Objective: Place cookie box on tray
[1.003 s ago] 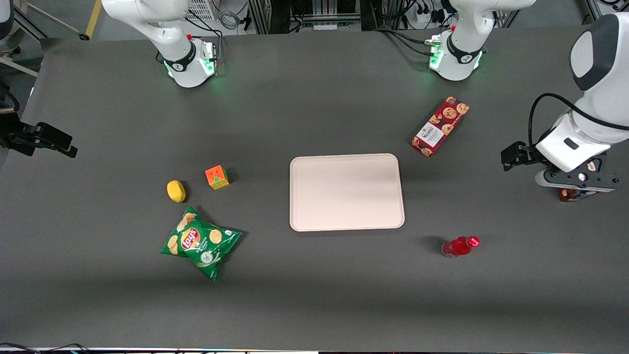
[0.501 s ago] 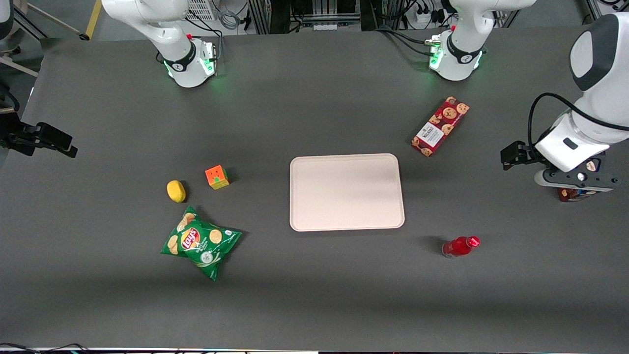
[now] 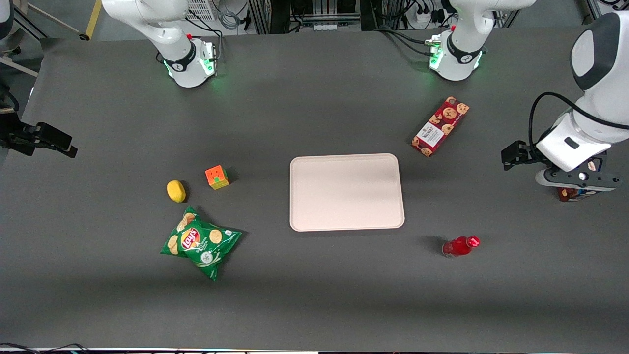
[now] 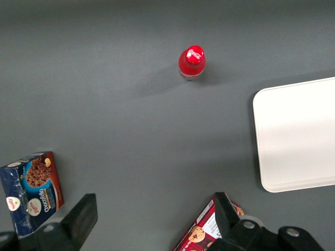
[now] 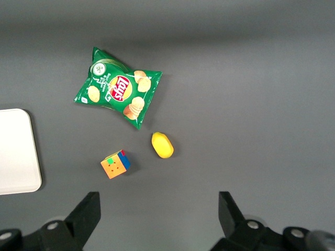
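Note:
The cookie box (image 4: 31,191), a small dark blue carton with a brown cookie picture, lies flat on the table at the working arm's end. In the front view only an edge of the cookie box (image 3: 572,194) shows under my gripper (image 3: 576,181), which hangs above it. In the wrist view the gripper (image 4: 154,212) is open, with bare table between its fingers and the box outside the gap, beside one finger (image 4: 84,214). The cream-white tray (image 3: 346,191) sits mid-table and holds nothing; a part of the tray (image 4: 298,133) also shows in the wrist view.
A longer red cookie box (image 3: 440,126) lies between the tray and the working arm's base. A red bottle (image 3: 459,246) stands nearer the front camera. Toward the parked arm's end are a chips bag (image 3: 200,242), a yellow lemon (image 3: 176,191) and a colour cube (image 3: 217,177).

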